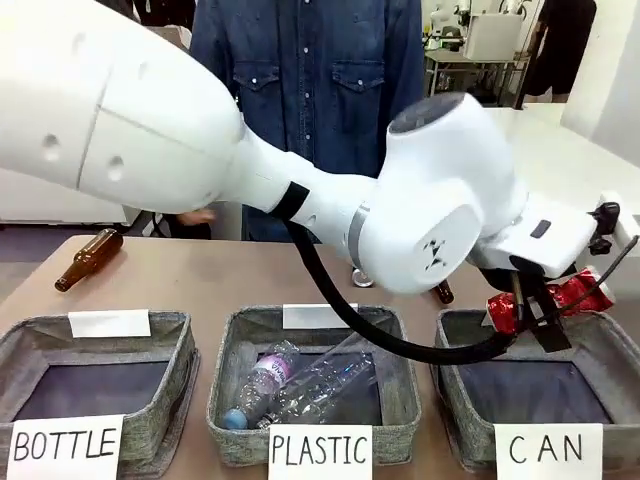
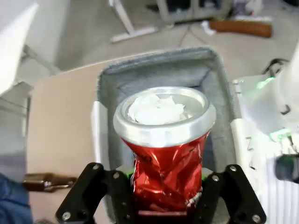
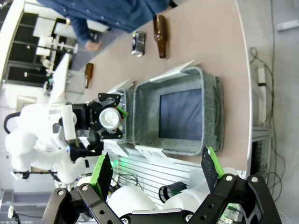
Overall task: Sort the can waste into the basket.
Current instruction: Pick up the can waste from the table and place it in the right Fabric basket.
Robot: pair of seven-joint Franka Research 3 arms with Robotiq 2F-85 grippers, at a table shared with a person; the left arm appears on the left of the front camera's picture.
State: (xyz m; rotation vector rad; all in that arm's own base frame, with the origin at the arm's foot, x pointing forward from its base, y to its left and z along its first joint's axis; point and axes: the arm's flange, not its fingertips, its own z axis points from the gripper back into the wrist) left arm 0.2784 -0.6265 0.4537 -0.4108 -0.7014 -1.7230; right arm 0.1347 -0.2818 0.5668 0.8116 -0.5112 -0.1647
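Two cans show. One, the crumpled red can (image 1: 548, 298), is clamped between the fingers of the left claw (image 1: 535, 318) and hangs above the grey CAN basket (image 1: 455, 395). The left wrist view looks past the can's silver end straight into that basket's dark hollow. The other, a dark can (image 3: 138, 42), sits on the table (image 3: 205, 42) beyond the CAN basket, toward the person's side, just beside a brown bottle (image 3: 160, 29) lying there. The right claw (image 3: 156, 170) is held well away from the CAN basket, its green-padded fingers spread wide with nothing between them.
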